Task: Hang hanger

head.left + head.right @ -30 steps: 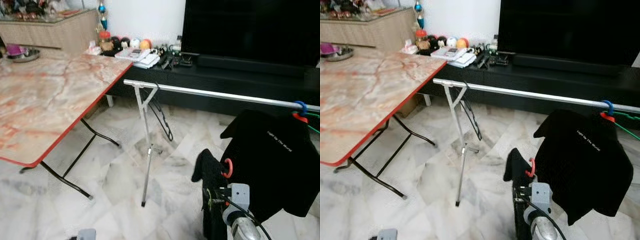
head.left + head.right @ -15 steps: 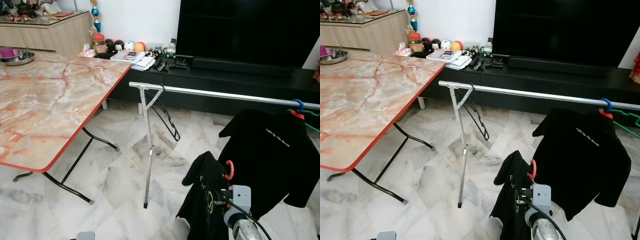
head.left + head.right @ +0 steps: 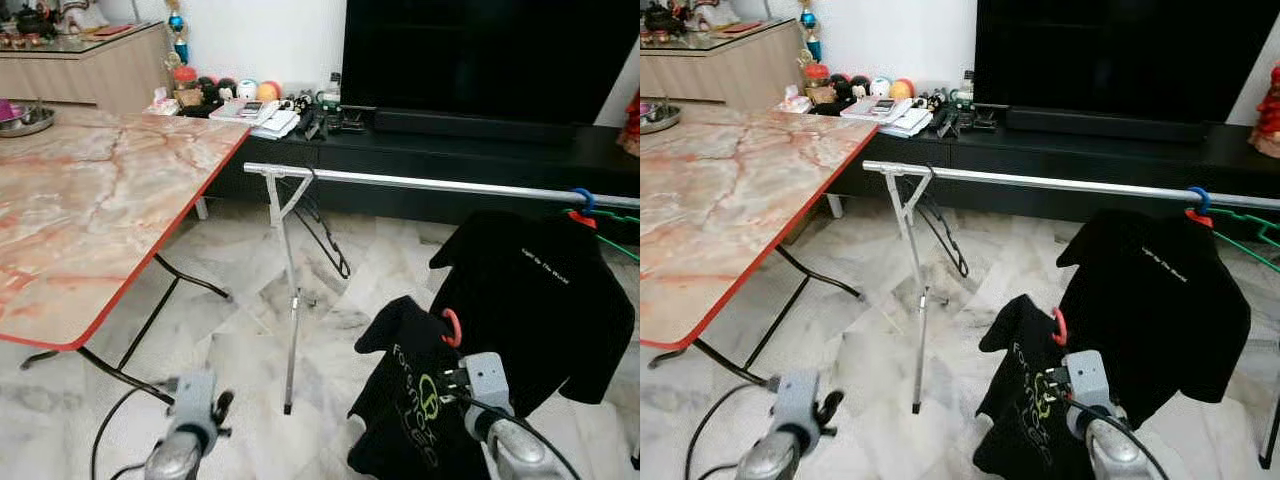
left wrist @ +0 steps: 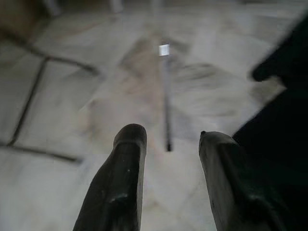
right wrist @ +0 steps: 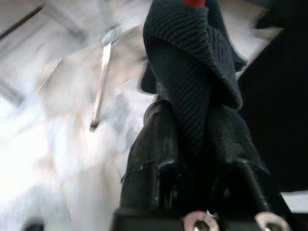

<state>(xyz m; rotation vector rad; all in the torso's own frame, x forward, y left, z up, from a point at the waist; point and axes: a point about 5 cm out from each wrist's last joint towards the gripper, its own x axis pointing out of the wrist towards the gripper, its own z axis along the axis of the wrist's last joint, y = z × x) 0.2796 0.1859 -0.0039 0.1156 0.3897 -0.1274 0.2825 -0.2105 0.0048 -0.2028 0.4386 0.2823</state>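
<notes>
Right hand (image 5: 192,159) is clamped on the red hanger (image 3: 452,327) carrying a black shirt (image 3: 405,400), near and below the silver rail (image 3: 420,183). Left hand (image 4: 168,168) hangs low, fingers apart, over the floor (image 3: 240,350).

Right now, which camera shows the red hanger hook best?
The left eye view: the red hook curls clear above the shirt held by the right gripper. The right eye view matches it; the right wrist view catches a sliver.

Ribbed knit black shirt (image 5: 192,72), shiny metal rail (image 3: 420,183), glossy marble floor (image 3: 240,350), polished marble-look tabletop (image 3: 90,210)
</notes>
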